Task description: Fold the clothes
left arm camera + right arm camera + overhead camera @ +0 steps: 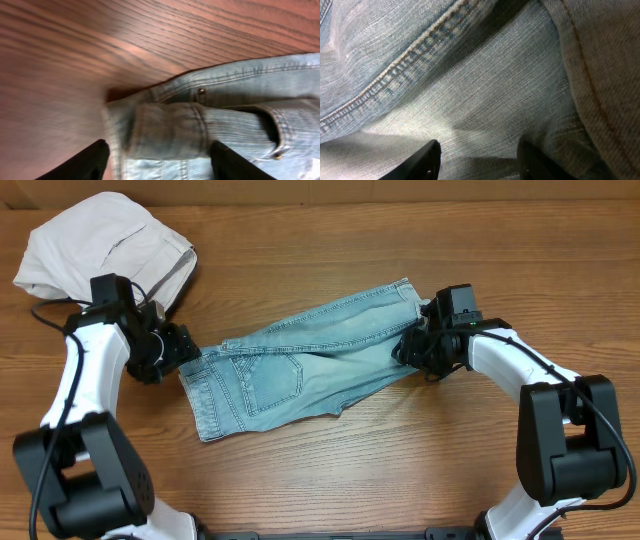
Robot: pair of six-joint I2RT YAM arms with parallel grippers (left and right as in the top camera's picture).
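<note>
jeans (300, 365) were light blue, faded paler toward middle, with seams stitched in pale tan thread and small brass-coloured rivets near pocket. up close, weave showed fine white-and-blue streaks. trousers (100, 245) were plain beige, no pattern. table (450, 470) was reddish-brown wood, with darker grain lines running across. left arm (80, 370) and right arm (510, 360) had white shells and black joints. left gripper (157, 165) and right gripper (477, 160) both had black fingers.

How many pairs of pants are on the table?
2. The blue jeans lie spread in the middle; the beige trousers are folded up in the far left corner.
</note>
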